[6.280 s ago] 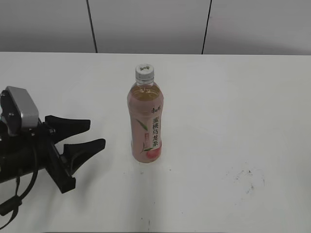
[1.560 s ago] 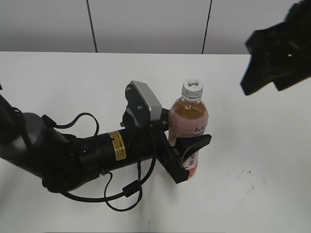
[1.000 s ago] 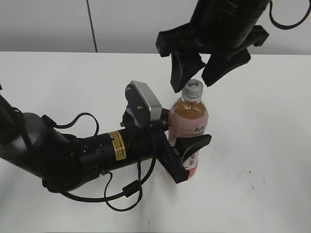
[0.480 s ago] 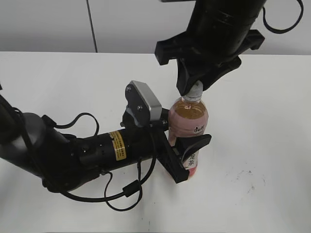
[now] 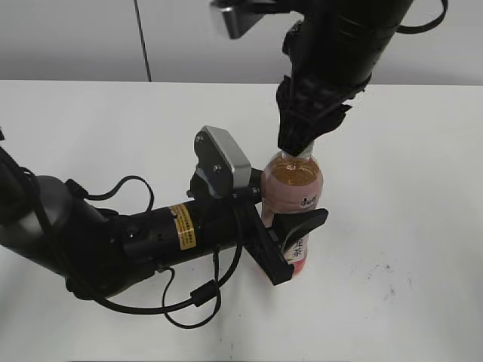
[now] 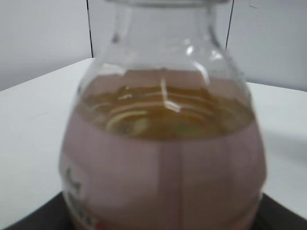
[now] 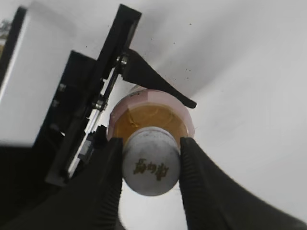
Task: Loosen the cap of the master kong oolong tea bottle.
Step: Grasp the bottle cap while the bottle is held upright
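The master kong oolong tea bottle (image 5: 293, 188) stands upright on the white table, clear with amber tea and a pink label. My left gripper (image 5: 290, 237) is shut on its body from the left side; in the left wrist view the bottle (image 6: 163, 158) fills the frame. My right gripper (image 5: 299, 147) comes down from above and is shut on the cap, which it hides in the exterior view. In the right wrist view the white cap (image 7: 151, 166) with a dark mark sits pinched between the two black fingers (image 7: 108, 182) of my right gripper (image 7: 150, 165).
The white table (image 5: 407, 226) carries a few dark specks at the lower right (image 5: 385, 275). A grey panelled wall (image 5: 75, 38) stands behind. The left arm's black body and cables (image 5: 136, 241) lie across the table's left half.
My right gripper came in from the right, moved over the bottle top and shut on the cap, then rotated about it. The left gripper keeps holding the bottle still.
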`<action>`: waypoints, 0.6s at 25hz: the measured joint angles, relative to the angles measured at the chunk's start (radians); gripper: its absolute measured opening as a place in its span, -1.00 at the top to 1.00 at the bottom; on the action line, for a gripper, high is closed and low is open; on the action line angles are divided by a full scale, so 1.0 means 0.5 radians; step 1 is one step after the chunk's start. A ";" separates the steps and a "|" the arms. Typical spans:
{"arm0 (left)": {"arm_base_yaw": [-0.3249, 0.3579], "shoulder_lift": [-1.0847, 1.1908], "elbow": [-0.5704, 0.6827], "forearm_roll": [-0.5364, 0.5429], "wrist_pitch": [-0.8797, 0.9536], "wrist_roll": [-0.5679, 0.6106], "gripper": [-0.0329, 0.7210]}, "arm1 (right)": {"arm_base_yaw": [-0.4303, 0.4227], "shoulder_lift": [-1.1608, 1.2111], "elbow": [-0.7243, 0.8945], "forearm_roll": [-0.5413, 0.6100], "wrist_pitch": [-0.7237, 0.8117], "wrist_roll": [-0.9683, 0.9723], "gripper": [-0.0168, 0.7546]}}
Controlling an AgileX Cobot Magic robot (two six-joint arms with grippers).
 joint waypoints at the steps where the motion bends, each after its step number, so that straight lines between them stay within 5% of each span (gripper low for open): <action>1: 0.000 0.000 0.000 0.000 -0.004 0.002 -0.15 | 0.000 0.000 0.000 0.003 0.000 -0.198 0.25; 7: 0.000 0.008 0.000 0.000 -0.018 0.007 -0.15 | 0.000 0.000 -0.009 0.005 0.015 -1.360 0.25; 15: 0.000 0.008 0.000 0.000 -0.018 0.011 -0.15 | 0.000 0.000 -0.010 0.066 0.014 -1.538 0.13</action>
